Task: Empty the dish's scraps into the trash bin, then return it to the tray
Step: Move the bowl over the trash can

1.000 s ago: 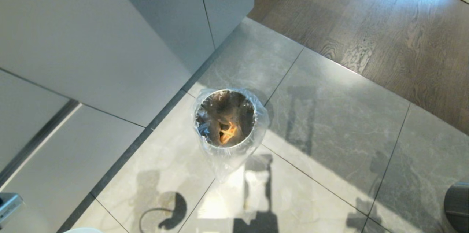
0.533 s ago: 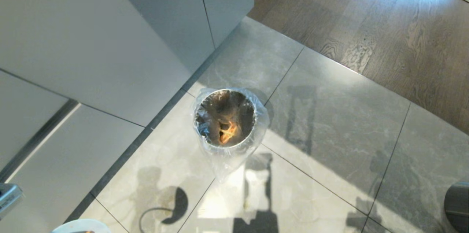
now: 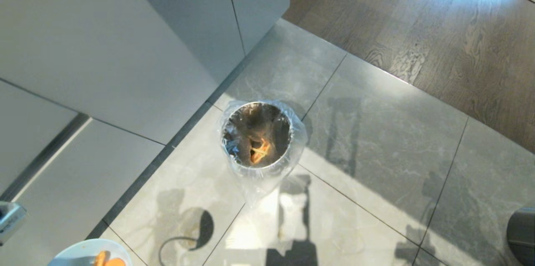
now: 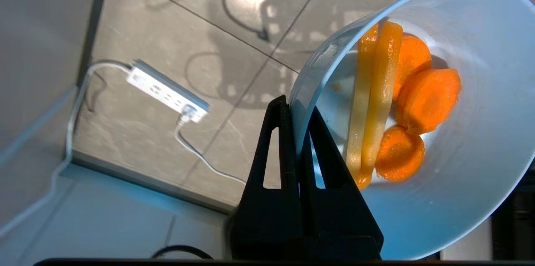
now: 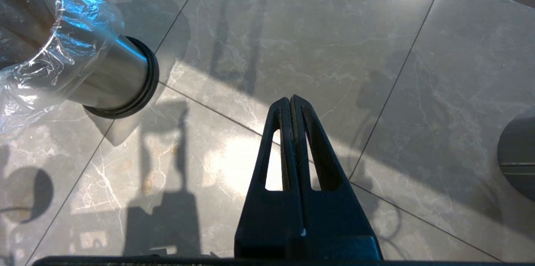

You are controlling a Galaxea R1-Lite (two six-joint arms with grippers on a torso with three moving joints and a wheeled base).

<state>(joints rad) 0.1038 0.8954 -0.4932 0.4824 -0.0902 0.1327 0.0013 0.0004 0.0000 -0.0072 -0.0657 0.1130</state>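
Dish (image 3: 85, 252) was coming into the head view at the lower left corner: one second before only a thin white edge of it showed there, half a second before a bit more, and now a good part of its rim was visible with scraps (image 3: 106, 260) inside. The rest of the scene had not shifted. The bin (image 3: 258, 136) stood at the same place on the tiled floor (image 3: 376, 140), near the corner of the grey cabinet (image 3: 125, 48), with its clear liner (image 3: 263, 182) hanging over the rim and some orange pieces (image 3: 259, 151) already lying at its bottom. The dish was well apart from the bin, not yet over it.

In the left wrist view, the left gripper (image 4: 297, 124) was clamped on the dish wall (image 4: 480, 165), one finger inside and one outside, nearly closed together. Three carrot slices (image 4: 426, 98) and two yellowish sticks (image 4: 376, 90) lay in the dish. Below it a white power strip (image 4: 167, 90) with its cable lay on the floor.

The right gripper (image 5: 290, 107) hung over the floor beside the bin (image 5: 113, 78), its fingers pressed together and holding nothing. A dark grey round thing (image 5: 518, 153) stood at the edge of that view.
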